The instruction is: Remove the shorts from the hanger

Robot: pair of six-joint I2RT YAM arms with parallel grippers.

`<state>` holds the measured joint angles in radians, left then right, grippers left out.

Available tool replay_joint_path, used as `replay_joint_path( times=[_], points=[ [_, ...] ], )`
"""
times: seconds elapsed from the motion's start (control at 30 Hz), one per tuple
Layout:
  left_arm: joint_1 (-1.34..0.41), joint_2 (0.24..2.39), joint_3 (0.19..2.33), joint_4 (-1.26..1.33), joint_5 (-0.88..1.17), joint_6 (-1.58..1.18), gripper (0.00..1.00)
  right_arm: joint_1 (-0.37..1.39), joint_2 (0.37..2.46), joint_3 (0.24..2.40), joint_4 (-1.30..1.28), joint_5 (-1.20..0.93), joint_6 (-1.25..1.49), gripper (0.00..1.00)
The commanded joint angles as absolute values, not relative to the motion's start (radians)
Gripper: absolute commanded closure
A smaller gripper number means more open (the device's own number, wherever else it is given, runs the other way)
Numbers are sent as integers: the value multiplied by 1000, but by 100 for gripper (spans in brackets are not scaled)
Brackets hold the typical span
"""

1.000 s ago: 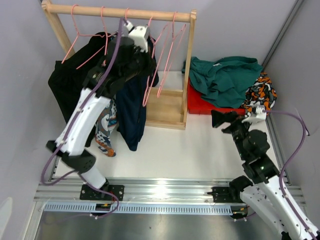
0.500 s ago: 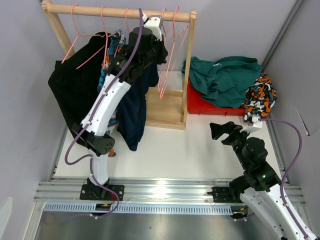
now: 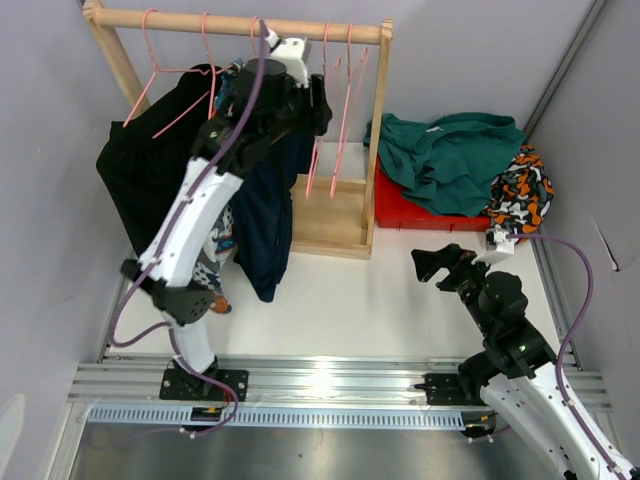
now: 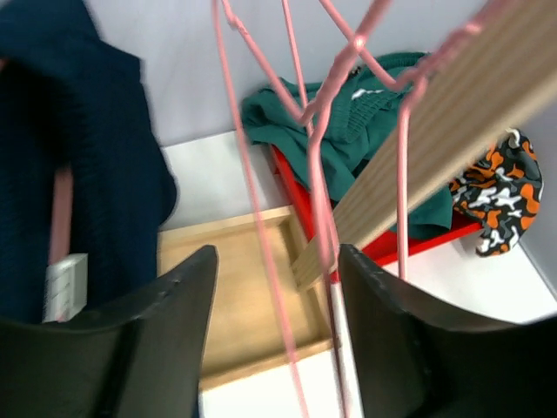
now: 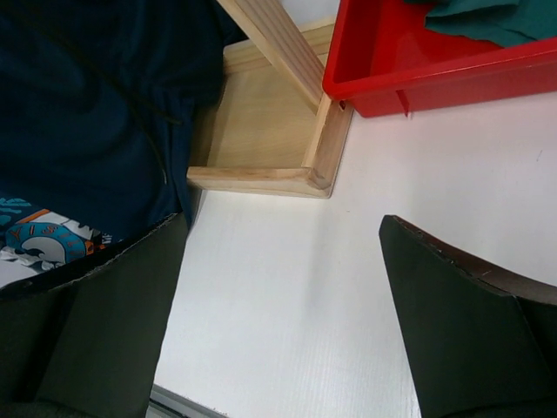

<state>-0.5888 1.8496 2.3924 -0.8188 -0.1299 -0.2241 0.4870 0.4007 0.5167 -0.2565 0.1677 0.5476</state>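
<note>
Pink wire hangers (image 3: 337,110), bare, hang bunched at the right end of the wooden rail (image 3: 240,22). Further left, three pairs are on the rack: black shorts (image 3: 140,170) at the far left, navy shorts (image 3: 262,220) near the middle, and blue-orange-white patterned shorts (image 3: 212,255) showing low between them. Teal green shorts (image 3: 450,155) lie heaped in the red bin (image 3: 400,212) right of the rack. Black-orange-white patterned shorts (image 3: 520,190) lie at the bin's right end; I cannot tell whether they are inside it or just off its edge. Judgement: two pairs done, three to go. The left gripper (image 4: 277,261) is raised to rail height just right of the navy pair, with its fingers spread. In the wrist view the bare hanger wires and the rack's upright post (image 4: 435,131) cross the gap between the fingers, and nothing is pinched. It probably sits this high because the waistbands are fixed at hanger level, so any pull has to begin there. The navy fabric lies just beside the left finger, which makes it the likely next target. The loose wires could snag the fingers on approach. The right gripper (image 3: 437,263) hovers well above bare table in front of the bin, spread wide and holding nothing. It looks parked there to take a freed pair and carry it to the bin.
</note>
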Motion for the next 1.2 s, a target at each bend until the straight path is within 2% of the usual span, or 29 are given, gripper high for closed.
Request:
replay_joint_path(
  times=[0.0, 0.27, 0.6, 0.8, 0.83, 0.87, 0.9, 0.97, 1.0, 1.17],
  points=[
    [-575, 1606, 2338, -799, -181, -173, 34, 499, 402, 509, -219, 167, 555, 1],
    [-497, 1408, 2122, -779, -233, -130, 28, 514, 408, 492, -213, 167, 554, 1],
    [-396, 1423, 1965, -738, -175, -132, 30, 526, 362, 503, -278, 184, 551, 1],
    [-356, 1477, 1947, -703, -134, -138, 33, 526, 321, 505, -325, 196, 555, 1],
    [-353, 1486, 1953, -706, -136, -141, 37, 525, 318, 506, -328, 198, 554, 1],
    [-350, 1502, 1957, -707, -135, -143, 46, 526, 314, 506, -337, 199, 552, 0],
    [-342, 1509, 1959, -709, -130, -147, 64, 526, 308, 509, -341, 199, 552, 0],
    [-339, 1520, 1960, -710, -132, -155, 85, 526, 304, 509, -351, 199, 551, 1],
    [-336, 1523, 1959, -710, -129, -155, 100, 526, 299, 511, -353, 201, 551, 1],
    [-336, 1511, 1967, -698, -100, -152, 100, 526, 295, 509, -360, 195, 554, 1]
  ],
)
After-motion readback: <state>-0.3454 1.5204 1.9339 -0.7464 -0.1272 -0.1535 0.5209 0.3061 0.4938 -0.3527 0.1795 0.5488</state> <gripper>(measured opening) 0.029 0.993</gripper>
